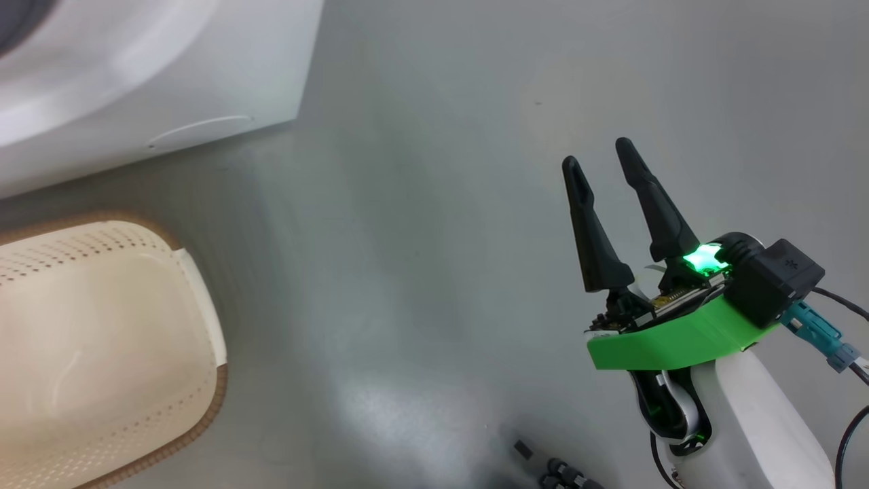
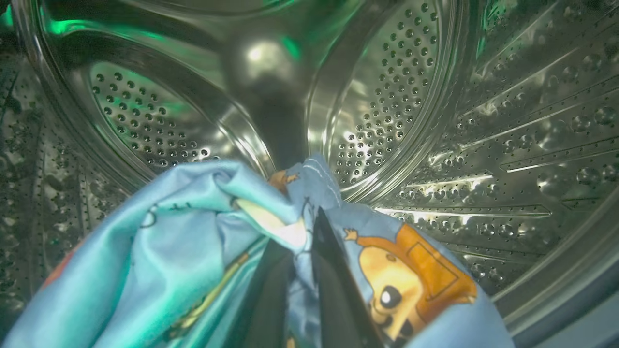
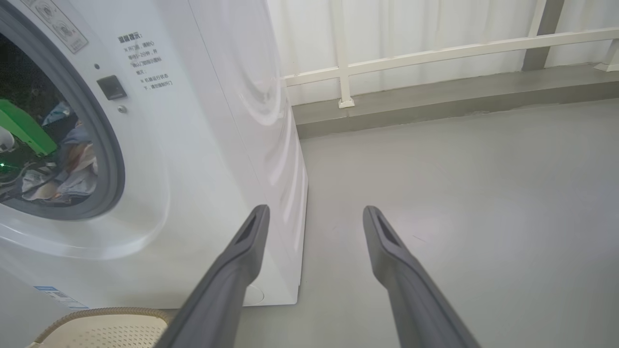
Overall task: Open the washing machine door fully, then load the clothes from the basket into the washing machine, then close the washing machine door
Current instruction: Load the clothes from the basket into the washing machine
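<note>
Inside the steel drum (image 2: 406,96) of the washing machine (image 3: 203,145), my left gripper (image 2: 305,231) is shut on a light-blue garment (image 2: 184,232) with orange cartoon figures. Through the grey-sealed opening (image 3: 109,145), the right wrist view shows clothes (image 3: 77,166) in the drum and the green part of my left arm (image 3: 24,128). The cream basket (image 1: 204,407) stands on the floor below the machine's front, and its inside looks bare. My right gripper (image 1: 598,153) hangs open over the floor, right of the machine, holding nothing. The door is out of view.
Grey floor (image 3: 459,193) spreads to the right of the machine. A white railing (image 3: 435,53) and a low grey ledge run along the back wall. Small dark parts of my base (image 1: 550,468) show at the head view's bottom edge.
</note>
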You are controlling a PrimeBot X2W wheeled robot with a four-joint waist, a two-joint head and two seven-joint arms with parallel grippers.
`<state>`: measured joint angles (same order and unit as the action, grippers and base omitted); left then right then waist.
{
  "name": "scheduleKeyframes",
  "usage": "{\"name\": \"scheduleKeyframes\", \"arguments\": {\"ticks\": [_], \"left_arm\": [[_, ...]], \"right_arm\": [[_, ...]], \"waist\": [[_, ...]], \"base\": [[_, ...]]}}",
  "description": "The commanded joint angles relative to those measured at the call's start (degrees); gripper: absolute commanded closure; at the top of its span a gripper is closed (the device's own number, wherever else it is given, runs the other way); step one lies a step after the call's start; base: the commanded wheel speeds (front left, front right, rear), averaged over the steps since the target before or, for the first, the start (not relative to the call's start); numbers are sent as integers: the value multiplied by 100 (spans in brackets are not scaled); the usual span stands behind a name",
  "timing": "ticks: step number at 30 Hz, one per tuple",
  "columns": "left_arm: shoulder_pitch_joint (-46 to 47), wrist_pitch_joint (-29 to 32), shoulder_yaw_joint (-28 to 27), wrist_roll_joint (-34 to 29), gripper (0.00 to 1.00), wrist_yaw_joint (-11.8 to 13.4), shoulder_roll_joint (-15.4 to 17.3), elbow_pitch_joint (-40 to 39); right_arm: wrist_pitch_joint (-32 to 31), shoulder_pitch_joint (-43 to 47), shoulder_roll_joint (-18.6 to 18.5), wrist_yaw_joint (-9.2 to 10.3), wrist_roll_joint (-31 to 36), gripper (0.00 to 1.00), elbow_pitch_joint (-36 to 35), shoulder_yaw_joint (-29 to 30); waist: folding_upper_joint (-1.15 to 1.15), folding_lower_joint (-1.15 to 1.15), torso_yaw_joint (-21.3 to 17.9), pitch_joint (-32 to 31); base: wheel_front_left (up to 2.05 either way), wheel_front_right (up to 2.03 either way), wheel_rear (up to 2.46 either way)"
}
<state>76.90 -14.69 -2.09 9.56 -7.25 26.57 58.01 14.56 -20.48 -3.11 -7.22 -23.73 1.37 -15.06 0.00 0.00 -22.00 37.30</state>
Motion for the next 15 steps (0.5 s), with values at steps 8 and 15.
{"name": "scheduleKeyframes", "arguments": {"ticks": [8, 15], "left_arm": [[389, -30, -70, -141, 100, 12, 449, -937], [175, -30, -203, -149, 100, -4, 527, -1285]], "right_arm": [[44, 58, 22, -26, -70, 0, -184, -213], [44, 30, 23, -26, -132, 0, -229, -328]], "waist": [[0, 0, -197, 155], [0, 0, -293, 231]], "base": [[0, 0, 0], [0, 0, 0]]}}
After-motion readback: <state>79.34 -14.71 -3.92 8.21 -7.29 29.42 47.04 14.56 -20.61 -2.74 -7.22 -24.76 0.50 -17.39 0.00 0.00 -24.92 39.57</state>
